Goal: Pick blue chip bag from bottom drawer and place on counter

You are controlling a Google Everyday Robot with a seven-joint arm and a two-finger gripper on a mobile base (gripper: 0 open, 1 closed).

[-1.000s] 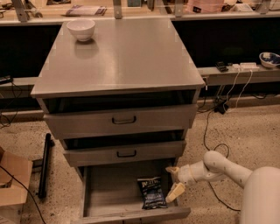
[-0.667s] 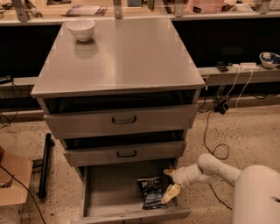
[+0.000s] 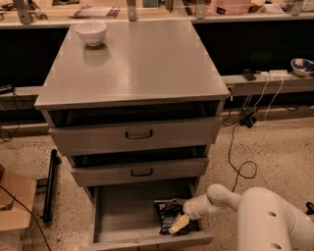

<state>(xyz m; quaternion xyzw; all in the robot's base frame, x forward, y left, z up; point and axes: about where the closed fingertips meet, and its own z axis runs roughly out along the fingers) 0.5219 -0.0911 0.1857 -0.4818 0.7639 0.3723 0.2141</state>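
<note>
Likely the grasp step: the hand (image 3: 179, 224) sits in the bottom drawer (image 3: 122, 215), right front, against the blue chip bag (image 3: 167, 210) lying there; its grip I cannot tell. Next: firm hold, then lift to the counter (image 3: 132, 63) above

Floor (image 3: 284, 142): speckled terrazzo, beige. Back: tan bench (image 3: 162, 15) with metal posts (image 3: 22, 11), dark void below it. Low grey ledge (image 3: 255, 84) on the right with a power strip (image 3: 274, 74) and a bowl (image 3: 301, 66). Black cables (image 3: 234, 162) run from the ledge and loop on the floor. Left: cardboard box (image 3: 14, 198), black bar (image 3: 49, 185) lying flat. Light is warm and dim. Gripper (image 3: 179, 223) is low, right of centre, inside the bottom drawer (image 3: 122, 215).
</note>
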